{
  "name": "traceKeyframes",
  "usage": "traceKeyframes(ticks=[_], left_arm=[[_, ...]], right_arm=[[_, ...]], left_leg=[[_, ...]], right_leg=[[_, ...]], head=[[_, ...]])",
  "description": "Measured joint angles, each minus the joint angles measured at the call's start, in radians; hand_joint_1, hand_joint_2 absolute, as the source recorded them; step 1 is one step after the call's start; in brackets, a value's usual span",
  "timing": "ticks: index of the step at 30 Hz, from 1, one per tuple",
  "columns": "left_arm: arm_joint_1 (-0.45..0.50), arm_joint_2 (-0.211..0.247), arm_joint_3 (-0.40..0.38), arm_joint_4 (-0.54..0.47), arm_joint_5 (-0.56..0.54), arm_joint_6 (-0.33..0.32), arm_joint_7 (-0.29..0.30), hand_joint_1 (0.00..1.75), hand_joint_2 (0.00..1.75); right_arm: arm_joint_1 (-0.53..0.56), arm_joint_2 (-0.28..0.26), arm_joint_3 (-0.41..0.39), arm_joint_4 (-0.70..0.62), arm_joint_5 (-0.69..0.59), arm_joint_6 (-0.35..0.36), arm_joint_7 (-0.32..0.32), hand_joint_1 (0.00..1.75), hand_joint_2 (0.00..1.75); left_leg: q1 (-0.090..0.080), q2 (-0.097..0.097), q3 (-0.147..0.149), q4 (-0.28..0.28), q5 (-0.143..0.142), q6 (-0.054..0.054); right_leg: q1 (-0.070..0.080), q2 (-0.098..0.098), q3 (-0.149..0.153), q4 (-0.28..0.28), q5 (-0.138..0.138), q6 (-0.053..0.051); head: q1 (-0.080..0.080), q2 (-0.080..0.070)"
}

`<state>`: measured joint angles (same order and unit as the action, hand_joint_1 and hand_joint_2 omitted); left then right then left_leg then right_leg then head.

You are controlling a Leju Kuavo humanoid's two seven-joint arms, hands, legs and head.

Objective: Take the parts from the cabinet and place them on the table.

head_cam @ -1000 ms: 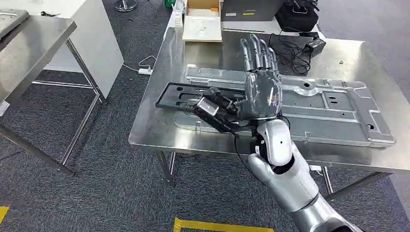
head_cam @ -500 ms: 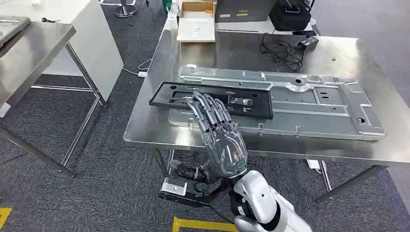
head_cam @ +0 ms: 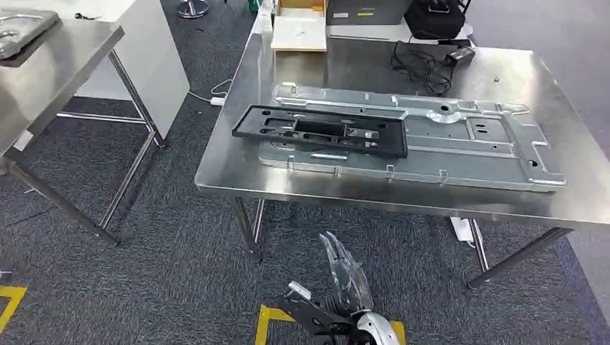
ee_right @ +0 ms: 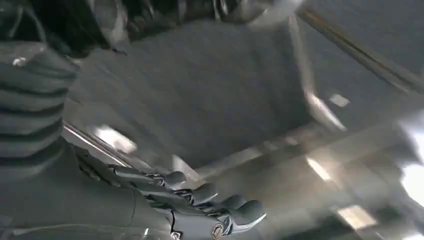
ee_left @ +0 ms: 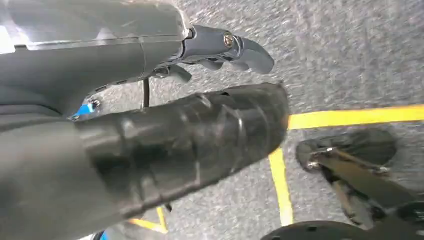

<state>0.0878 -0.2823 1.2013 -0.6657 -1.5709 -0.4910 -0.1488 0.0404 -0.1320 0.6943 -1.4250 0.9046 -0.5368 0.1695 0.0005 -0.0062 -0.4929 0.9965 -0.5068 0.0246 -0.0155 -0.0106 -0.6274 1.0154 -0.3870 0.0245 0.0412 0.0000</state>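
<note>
Steel table point(head_cam: 237, 180) holds a big silver sheet-metal panel point(head_cam: 467, 147) lying flat, and a black plastic frame part point(head_cam: 320, 131) rests on top of the panel's left half, slightly overhanging its left edge. Far end of the table: tangle of black cables with a power brick point(head_cam: 424, 61), a black bag point(head_cam: 434, 18), an open cardboard box point(head_cam: 298, 29). A second steel table point(head_cam: 57, 65) stands well apart at the left. Right hand point(head_cam: 345, 277) hangs low over grey carpet in front of the table, below its edge, fingers straight and together, nothing in it; in the right wrist view the fingertips point(ee_right: 235, 212) are loosely extended, touching nothing, the picture motion-blurred. Left hand point(ee_left: 165, 95) points at the carpet beside yellow floor tape point(ee_left: 350, 117); thumb out, fingers slightly curled, holding nothing. Yellow tape also sits on the floor near the right hand.
</note>
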Motion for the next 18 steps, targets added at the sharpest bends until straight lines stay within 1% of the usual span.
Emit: traceKeyframes(ticks=[1,2,3,4,5,6,7,8,9,10,11,12,13,14,15,16,17,18], left_arm=[[0.000,-0.002,0.004,0.000,0.000,-0.003,0.003,0.00,0.00],[-0.002,-0.002,0.009,-0.001,0.000,-0.006,0.008,0.00,0.00],[-0.003,-0.002,0.014,-0.003,0.000,-0.006,0.011,0.00,0.00],[-0.003,-0.003,0.021,-0.003,0.000,-0.003,0.012,0.00,1.75],[-0.003,-0.005,0.026,-0.003,0.000,0.006,0.008,0.00,1.75],[-0.002,-0.006,0.028,-0.003,0.001,0.012,-0.001,0.00,1.75],[-0.003,-0.006,0.035,-0.003,0.001,0.021,-0.013,0.00,1.75],[-0.004,-0.006,0.043,-0.002,0.001,0.030,-0.020,0.00,1.75],[-0.006,-0.006,0.050,-0.001,0.001,0.036,-0.020,0.00,1.75],[-0.008,-0.005,0.051,0.002,0.000,0.053,-0.011,0.00,1.75],[-0.015,-0.001,0.050,0.006,0.000,0.074,-0.005,0.00,1.75],[-0.016,0.004,0.049,0.014,0.000,0.089,-0.003,0.00,1.75],[-0.019,0.016,0.042,0.028,0.000,0.115,-0.004,0.00,1.75],[-0.022,0.027,0.025,0.047,0.000,0.143,-0.007,0.00,1.75],[-0.024,0.038,0.008,0.063,0.000,0.158,-0.012,0.00,1.75],[-0.026,0.048,-0.008,0.080,0.000,0.165,-0.019,0.00,1.75],[-0.029,0.060,-0.015,0.097,0.003,0.169,-0.027,0.00,1.75],[-0.030,0.068,-0.019,0.117,0.008,0.175,-0.037,0.00,1.75]], right_arm=[[0.012,-0.002,0.000,0.027,-0.024,0.002,0.026,0.00,0.00],[0.025,-0.007,-0.001,0.065,-0.063,0.000,0.053,0.00,0.00],[0.041,-0.008,-0.002,0.144,-0.152,-0.021,0.064,0.00,0.00],[0.050,-0.007,-0.002,0.211,-0.233,-0.037,0.059,0.00,1.75],[0.062,-0.005,-0.004,0.282,-0.324,-0.052,0.044,0.00,1.75],[0.075,0.002,-0.011,0.353,-0.411,-0.064,0.025,0.00,1.75],[0.090,0.013,-0.023,0.435,-0.494,-0.068,0.000,0.00,1.75],[0.096,0.023,-0.036,0.520,-0.561,-0.065,-0.014,0.00,1.75],[0.101,0.032,-0.047,0.584,-0.610,-0.054,-0.014,0.00,1.75],[0.101,0.046,-0.062,0.652,-0.656,-0.027,-0.004,0.00,1.75],[0.090,0.064,-0.082,0.716,-0.701,0.010,0.018,0.00,1.75],[0.078,0.079,-0.099,0.766,-0.733,0.044,0.041,0.00,1.75],[0.066,0.103,-0.129,0.837,-0.790,0.104,0.080,0.00,0.00],[0.054,0.125,-0.169,0.910,-0.856,0.163,0.122,0.00,0.00],[0.042,0.146,-0.205,0.962,-0.905,0.197,0.162,0.00,0.00],[0.029,0.160,-0.246,1.007,-0.964,0.218,0.188,0.00,0.00],[0.023,0.179,-0.283,1.035,-1.021,0.210,0.188,0.00,0.00],[0.020,0.195,-0.327,1.059,-1.080,0.195,0.173,0.00,0.00]], left_leg=[[0.006,0.005,-0.007,-0.010,0.017,0.013],[0.005,0.011,-0.017,-0.010,0.026,0.024],[0.003,0.011,-0.031,-0.010,0.036,0.034],[0.001,0.011,-0.043,-0.010,0.042,0.037],[-0.003,0.010,-0.054,-0.010,0.047,0.039],[-0.007,0.007,-0.063,-0.008,0.054,0.040],[-0.012,0.006,-0.077,-0.006,0.062,0.041],[-0.016,0.005,-0.085,-0.004,0.067,0.041],[-0.017,0.005,-0.091,0.000,0.069,0.041],[-0.019,0.007,-0.095,0.005,0.070,0.041],[-0.022,0.011,-0.093,0.013,0.071,0.040],[-0.029,0.013,-0.094,0.015,0.066,0.038],[-0.029,0.013,-0.092,0.016,0.066,0.036],[-0.028,0.014,-0.092,0.016,0.068,0.034],[-0.027,0.013,-0.093,0.016,0.072,0.033],[-0.025,0.014,-0.094,0.016,0.076,0.030],[-0.024,0.014,-0.096,0.016,0.078,0.029],[-0.023,0.013,-0.097,0.016,0.080,0.030]], right_leg=[[-0.002,0.003,-0.005,0.005,-0.006,0.006],[-0.003,0.006,-0.017,0.029,-0.049,0.007],[-0.003,0.006,-0.039,0.094,-0.121,0.008],[-0.004,0.007,-0.058,0.163,-0.174,0.010],[-0.003,0.007,-0.077,0.237,-0.216,0.011],[-0.002,0.007,-0.086,0.289,-0.232,0.010],[0.002,0.007,-0.076,0.309,-0.217,0.005],[0.007,0.007,-0.046,0.282,-0.186,-0.002],[0.009,0.008,0.012,0.208,-0.167,-0.003],[0.012,0.008,0.099,0.088,-0.146,-0.001],[0.012,0.007,0.168,-0.016,-0.160,-0.002],[0.020,0.007,0.167,-0.024,-0.195,-0.013],[0.018,0.007,0.167,-0.029,-0.153,-0.027],[0.020,0.007,0.168,-0.028,-0.173,-0.027],[0.020,0.005,0.166,-0.027,-0.162,-0.030],[0.022,0.006,0.163,-0.027,-0.155,-0.030],[0.023,0.005,0.162,-0.026,-0.154,-0.031],[0.023,0.005,0.161,-0.026,-0.151,-0.029]], head=[[0.002,0.000],[0.001,0.000],[0.001,0.000],[0.001,0.000],[0.002,0.000],[0.001,0.000],[0.001,0.000],[0.002,0.000],[0.000,0.000],[0.002,0.000],[0.000,0.000],[0.000,0.000],[0.002,0.000],[0.001,0.000],[0.001,0.000],[0.001,0.000],[0.001,0.000],[0.001,0.000]])
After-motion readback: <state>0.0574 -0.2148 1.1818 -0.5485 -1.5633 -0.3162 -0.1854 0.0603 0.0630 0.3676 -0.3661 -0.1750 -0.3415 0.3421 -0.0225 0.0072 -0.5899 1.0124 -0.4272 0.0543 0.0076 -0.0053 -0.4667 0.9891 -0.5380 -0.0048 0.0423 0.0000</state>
